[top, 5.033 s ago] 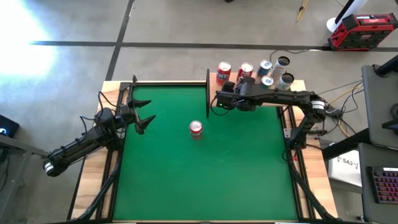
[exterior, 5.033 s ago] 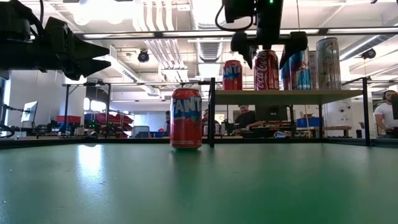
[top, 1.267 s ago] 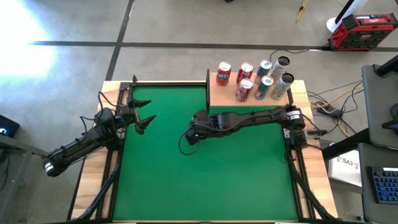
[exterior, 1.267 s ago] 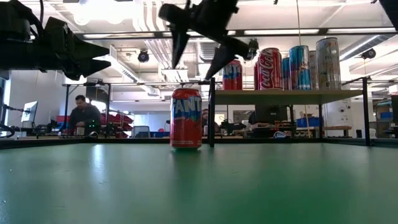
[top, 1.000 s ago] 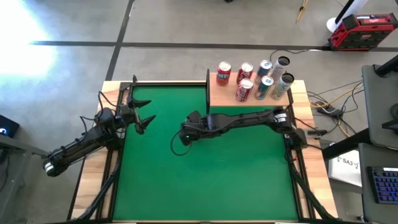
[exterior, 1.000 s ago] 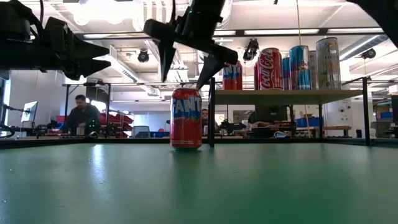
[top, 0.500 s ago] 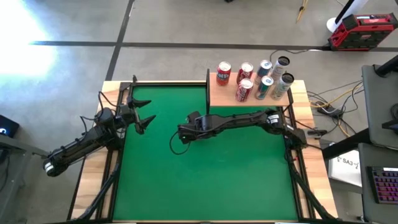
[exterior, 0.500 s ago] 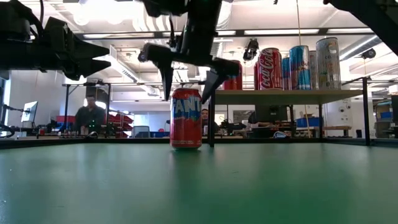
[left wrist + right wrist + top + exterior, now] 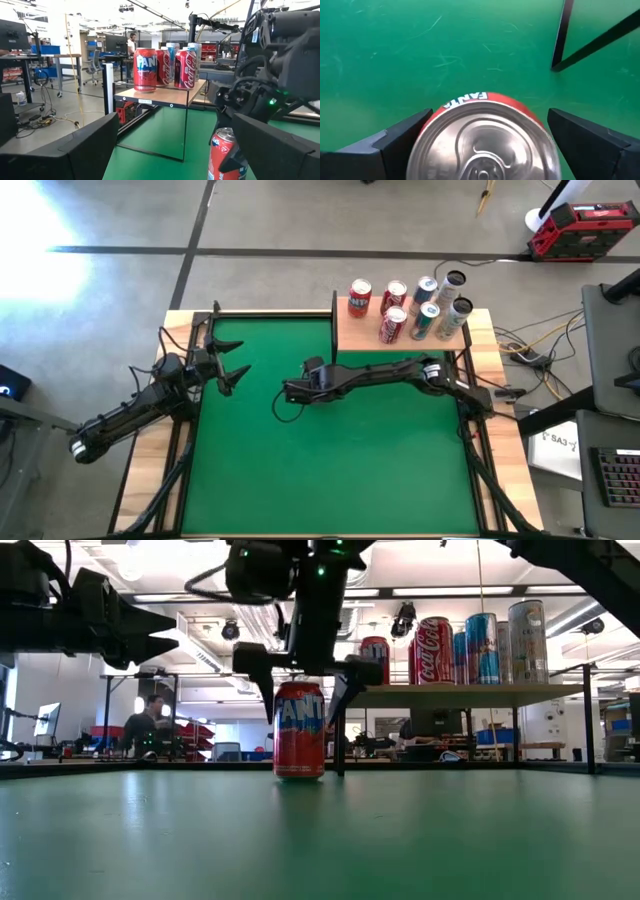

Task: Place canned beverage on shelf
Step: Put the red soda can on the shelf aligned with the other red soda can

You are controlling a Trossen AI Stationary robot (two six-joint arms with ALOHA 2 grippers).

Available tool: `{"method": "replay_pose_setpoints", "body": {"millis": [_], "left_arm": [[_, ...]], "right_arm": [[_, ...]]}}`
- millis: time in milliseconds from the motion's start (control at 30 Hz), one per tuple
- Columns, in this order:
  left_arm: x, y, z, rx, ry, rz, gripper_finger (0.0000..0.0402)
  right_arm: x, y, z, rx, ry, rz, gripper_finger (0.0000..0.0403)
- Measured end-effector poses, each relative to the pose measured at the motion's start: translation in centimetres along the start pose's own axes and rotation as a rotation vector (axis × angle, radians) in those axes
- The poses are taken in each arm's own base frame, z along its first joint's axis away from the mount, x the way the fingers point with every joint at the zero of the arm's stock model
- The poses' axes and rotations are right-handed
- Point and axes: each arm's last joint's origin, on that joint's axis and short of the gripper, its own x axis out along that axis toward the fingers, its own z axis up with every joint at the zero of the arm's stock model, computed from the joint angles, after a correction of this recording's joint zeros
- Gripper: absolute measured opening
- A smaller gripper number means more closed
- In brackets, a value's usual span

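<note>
So, right gripper (image 9: 302,690) down over the Fanta can (image 9: 300,730) mid-felt, fingers spread either side, not squeezing yet, can upright just in front of the shelf (image 9: 400,338), seven cans up there, left gripper (image 9: 232,373) parked at left edge, fingers apart

A red Fanta can (image 9: 299,729) is seen standing upright on the green felt, short of the light-wood shelf (image 9: 360,336) already loaded with seven upright cans.

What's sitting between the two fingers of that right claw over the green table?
A red Fanta can, upright on the green felt. In the low view the right claw straddles its top, fingers open on either side; the right wrist view shows the same.
</note>
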Motion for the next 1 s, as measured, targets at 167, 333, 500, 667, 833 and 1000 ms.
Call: {"method": "replay_pose_setpoints", "body": {"millis": [167, 333, 500, 667, 833, 1000], "left_arm": [[0.0, 0.0, 0.0, 0.0, 0.001, 0.0, 0.0372], [0.0, 0.0, 0.0, 0.0, 0.001, 0.0, 0.0372], [0.0, 0.0, 0.0, 0.0, 0.001, 0.0, 0.0372], [0.0, 0.0, 0.0, 0.0, 0.001, 0.0, 0.0372], [0.0, 0.0, 0.0, 0.0, 0.001, 0.0, 0.0372], [0.0, 0.0, 0.0, 0.0, 0.001, 0.0, 0.0372]], "right_arm": [[0.7, 0.2, -0.5, 0.056, -0.03, -0.019, 0.0357], [0.5, 0.4, -1.2, 0.118, -0.063, -0.024, 0.0285], [-0.7, 0.7, -3.3, 0.157, -0.117, -0.034, 0.0282], [-4.6, 0.0, -4.9, 0.214, -0.221, -0.037, 0.0282], [-8.8, -2.2, -4.1, 0.253, -0.256, -0.083, 0.0282], [-12.3, -4.8, -1.9, 0.255, -0.243, -0.105, 0.0282]]}}
